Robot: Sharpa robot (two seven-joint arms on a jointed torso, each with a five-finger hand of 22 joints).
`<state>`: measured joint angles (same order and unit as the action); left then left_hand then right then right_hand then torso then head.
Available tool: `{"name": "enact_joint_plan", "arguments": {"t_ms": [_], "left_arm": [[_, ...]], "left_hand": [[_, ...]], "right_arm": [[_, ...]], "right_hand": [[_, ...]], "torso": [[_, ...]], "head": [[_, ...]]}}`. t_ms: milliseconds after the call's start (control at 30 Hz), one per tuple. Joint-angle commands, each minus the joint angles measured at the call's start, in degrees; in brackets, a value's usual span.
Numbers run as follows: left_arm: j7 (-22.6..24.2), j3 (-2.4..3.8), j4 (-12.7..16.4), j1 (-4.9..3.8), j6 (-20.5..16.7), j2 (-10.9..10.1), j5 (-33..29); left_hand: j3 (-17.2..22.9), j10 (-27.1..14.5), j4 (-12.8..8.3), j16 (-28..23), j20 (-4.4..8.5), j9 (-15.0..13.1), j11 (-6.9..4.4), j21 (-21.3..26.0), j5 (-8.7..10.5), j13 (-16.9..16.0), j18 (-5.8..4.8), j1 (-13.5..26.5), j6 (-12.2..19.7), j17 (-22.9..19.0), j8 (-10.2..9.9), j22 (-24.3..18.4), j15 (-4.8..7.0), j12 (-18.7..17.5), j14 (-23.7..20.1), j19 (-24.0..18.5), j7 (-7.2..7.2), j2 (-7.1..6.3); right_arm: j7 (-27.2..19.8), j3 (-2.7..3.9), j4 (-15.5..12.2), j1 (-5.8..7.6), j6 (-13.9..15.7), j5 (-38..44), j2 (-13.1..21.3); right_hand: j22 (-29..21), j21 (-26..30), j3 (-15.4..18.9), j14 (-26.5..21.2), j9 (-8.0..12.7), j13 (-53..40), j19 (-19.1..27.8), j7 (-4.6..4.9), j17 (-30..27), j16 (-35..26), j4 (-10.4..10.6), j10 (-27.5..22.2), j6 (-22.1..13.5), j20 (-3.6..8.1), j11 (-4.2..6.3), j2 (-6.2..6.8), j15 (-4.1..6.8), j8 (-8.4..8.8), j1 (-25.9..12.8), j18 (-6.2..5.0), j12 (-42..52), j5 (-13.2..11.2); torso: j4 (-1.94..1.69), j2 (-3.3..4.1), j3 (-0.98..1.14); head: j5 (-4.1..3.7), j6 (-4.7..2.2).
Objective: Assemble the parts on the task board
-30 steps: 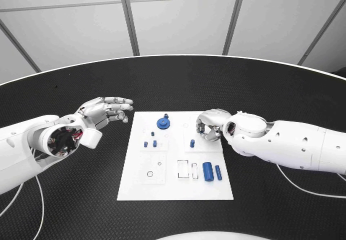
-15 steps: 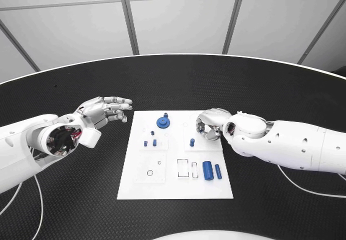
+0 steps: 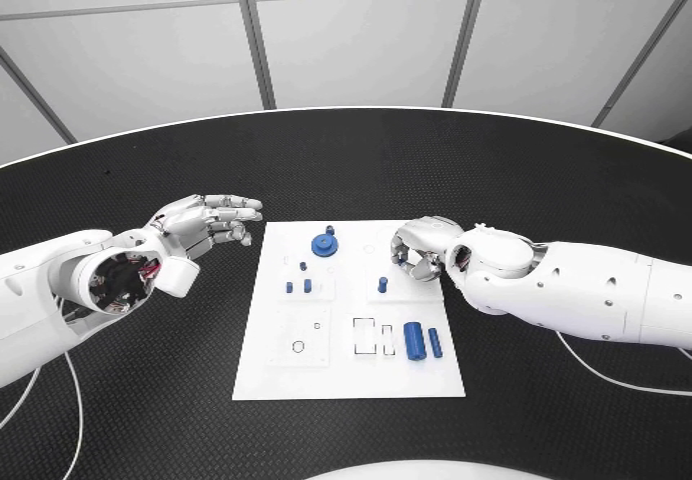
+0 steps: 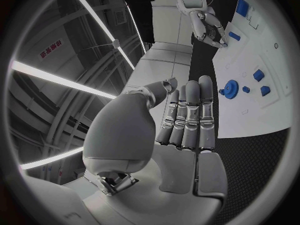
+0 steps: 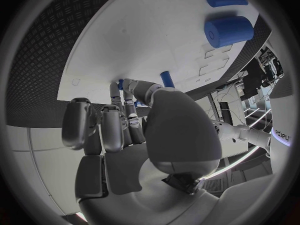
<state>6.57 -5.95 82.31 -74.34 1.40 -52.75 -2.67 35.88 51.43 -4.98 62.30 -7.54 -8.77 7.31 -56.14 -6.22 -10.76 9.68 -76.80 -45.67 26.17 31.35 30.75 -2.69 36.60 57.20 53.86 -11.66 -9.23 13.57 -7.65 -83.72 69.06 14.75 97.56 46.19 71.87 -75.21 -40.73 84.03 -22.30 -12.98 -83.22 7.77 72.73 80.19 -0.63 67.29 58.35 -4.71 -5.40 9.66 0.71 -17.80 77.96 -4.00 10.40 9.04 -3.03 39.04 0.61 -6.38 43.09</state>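
Right silver hand (image 3: 421, 250) stays curled over the white task board's (image 3: 353, 375) far right edge, barely moved, holding a small blue part; left silver hand (image 3: 206, 222) hovers spread apart, unchanged; assembly stalls.

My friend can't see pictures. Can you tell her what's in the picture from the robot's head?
A white task board lies on a round black table, with small blue parts on it, including a blue gear at the far end and a blue cylinder nearer the robot. The left hand hovers beside the board holding nothing; the right hand curls over the board's far right corner.
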Motion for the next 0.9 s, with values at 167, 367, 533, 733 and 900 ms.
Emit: {"name": "enact_joint_plan", "arguments": {"t_ms": [167,367,533,733,900], "left_arm": [[-0.2,0.00,0.0,0.00,0.2,0.0,0.0],[-0.3,0.00,0.0,0.00,0.4,0.0,0.0],[-0.3,0.00,-0.1,0.00,0.4,0.1,0.0],[-0.3,0.00,-0.2,0.00,0.5,0.1,0.0],[-0.3,0.00,-0.3,0.00,0.5,0.2,0.0]], "left_hand": [[-0.6,-0.7,0.0,-0.5,-0.20,0.1,0.11,0.4,-0.11,0.1,0.93,-0.3,0.7,-0.2,-0.3,-0.2,-0.20,-0.3,-0.4,-0.5,-0.06,0.10],[-0.7,-0.8,0.0,-0.5,-0.24,0.2,0.18,0.5,-0.12,0.1,0.93,-0.3,0.8,-0.3,-0.3,-0.2,-0.25,-0.3,-0.5,-0.5,-0.12,0.08],[-0.7,-1.0,0.0,-0.6,-0.29,0.2,0.24,0.6,-0.12,0.2,0.93,-0.3,0.9,-0.4,-0.3,-0.3,-0.31,-0.3,-0.6,-0.6,-0.19,0.07],[-0.8,-1.0,0.0,-0.7,-0.32,0.2,0.28,0.6,-0.11,0.2,0.93,-0.3,1.0,-0.4,-0.3,-0.3,-0.34,-0.3,-0.7,-0.6,-0.23,0.06],[-0.8,-1.0,0.0,-0.7,-0.32,0.2,0.28,0.6,-0.11,0.2,0.93,-0.3,1.0,-0.4,-0.3,-0.3,-0.34,-0.3,-0.7,-0.6,-0.23,0.06]], "right_arm": [[0.5,0.01,-1.2,0.01,0.6,1.5,0.8],[0.8,0.03,-3.1,0.01,1.2,2.0,2.1],[1.1,0.05,-4.8,0.02,1.8,2.1,3.4],[1.3,0.09,-6.8,0.03,2.8,2.1,4.7],[1.3,0.19,-9.0,0.05,3.7,2.1,5.8]], "right_hand": [[0.2,-0.5,0.0,2.4,-0.1,-0.1,-0.3,0.00,0.1,0.2,-0.5,2.7,0.4,0.30,1.94,-0.23,0.53,-0.15,0.0,-0.06,0.0,0.5],[0.3,-0.6,0.1,2.4,-0.2,-0.1,-0.3,0.00,0.2,0.3,-0.5,2.8,0.4,0.29,1.94,-0.16,0.53,-0.18,-0.1,-0.04,-0.1,0.5],[0.5,-0.7,0.1,2.4,-0.2,0.0,-0.4,-0.02,0.3,0.3,-0.5,2.9,0.5,0.29,1.96,-0.11,0.53,-0.23,-0.2,0.00,-0.1,0.5],[0.5,-0.7,0.1,2.5,-0.2,0.0,-0.4,-0.04,0.3,0.4,-0.5,3.0,0.6,0.29,1.98,-0.05,0.53,-0.26,-0.4,0.00,-0.1,0.5],[0.6,-0.8,0.2,2.5,-0.2,0.0,-0.4,-0.05,0.4,0.4,-0.5,3.1,0.7,0.29,1.99,-0.01,0.54,-0.27,-0.4,0.03,-0.1,0.5]], "torso": [[-0.01,-0.02,-0.01],[-0.01,-0.04,-0.01],[0.05,-0.03,0.00],[0.01,-0.04,0.00],[-0.01,-0.04,-0.02]], "head": [[-0.15,-0.05],[-0.22,-0.04],[-0.25,-0.08],[-0.33,-0.08],[-0.36,-0.04]]}}
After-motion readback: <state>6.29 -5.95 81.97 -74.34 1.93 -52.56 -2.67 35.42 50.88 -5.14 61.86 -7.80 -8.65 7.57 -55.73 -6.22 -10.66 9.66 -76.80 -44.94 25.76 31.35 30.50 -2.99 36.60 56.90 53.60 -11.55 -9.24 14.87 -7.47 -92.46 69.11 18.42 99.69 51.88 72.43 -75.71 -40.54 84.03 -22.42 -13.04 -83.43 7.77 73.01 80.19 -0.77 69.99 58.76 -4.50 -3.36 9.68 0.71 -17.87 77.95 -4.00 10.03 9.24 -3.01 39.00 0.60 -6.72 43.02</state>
